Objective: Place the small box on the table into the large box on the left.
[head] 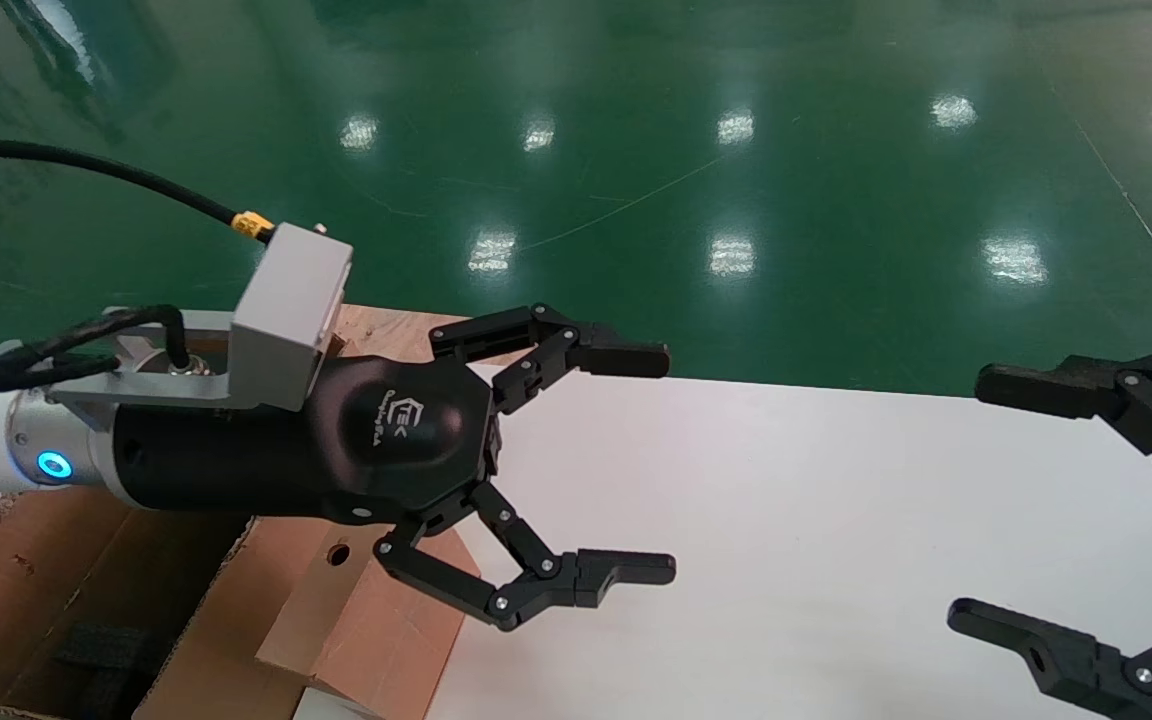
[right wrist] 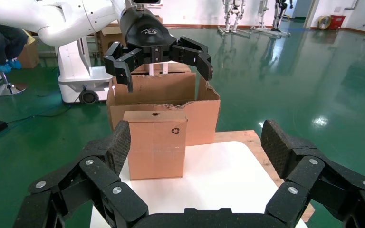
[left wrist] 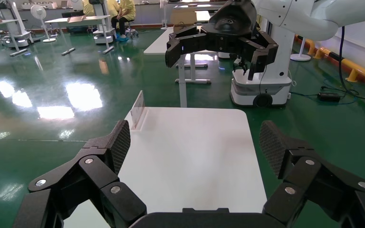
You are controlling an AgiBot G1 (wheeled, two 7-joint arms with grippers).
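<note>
The small box [right wrist: 157,145] stands upright on the white table [right wrist: 218,175], with a round hole on top and a recycling symbol on its side. In the head view it [head: 371,620] is partly hidden under my left gripper [head: 664,464], which hovers above it, open and empty. The large box [head: 16,580] is at the lower left, with black foam inside; in the right wrist view it [right wrist: 197,114] stands right behind the small box. My right gripper [head: 971,497] is open and empty over the table's right side, facing the small box from a distance.
A bare plywood board [head: 386,325] lies beyond the table's left end. A clear sign holder [left wrist: 138,110] stands on one table edge [left wrist: 190,152]. Green floor surrounds the table.
</note>
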